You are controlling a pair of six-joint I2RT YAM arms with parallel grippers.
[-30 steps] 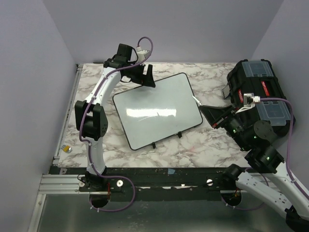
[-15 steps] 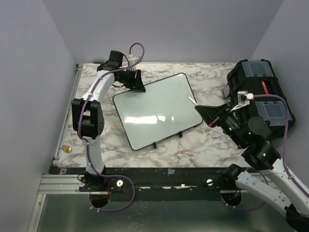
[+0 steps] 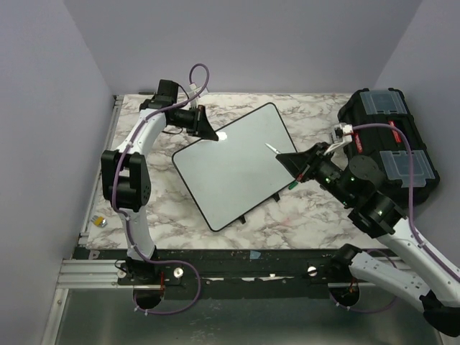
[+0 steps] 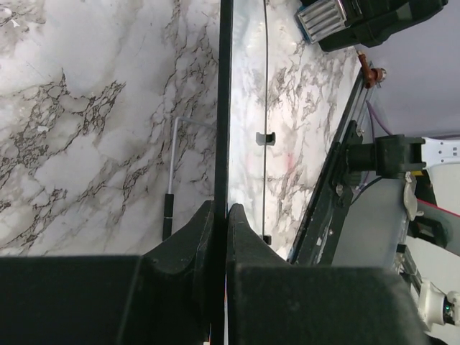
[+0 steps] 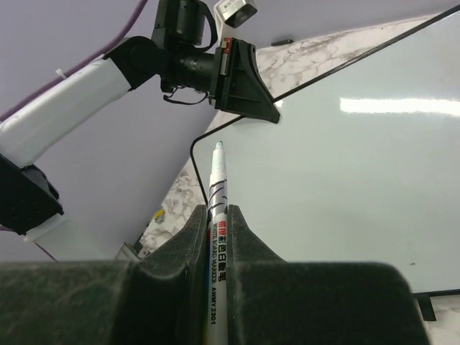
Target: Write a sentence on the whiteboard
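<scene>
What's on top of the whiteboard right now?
Nothing written: the whiteboard is blank. The left tool clamps its far-left edge, and the marker in the right tool reaches over its right side. What lies beneath that clamp is covered.

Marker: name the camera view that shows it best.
Right wrist: the marker sticks out of the right pincer, tip and printed barrel sharp. Top external shows only a pale sliver. Left wrist shows none of it.
</scene>
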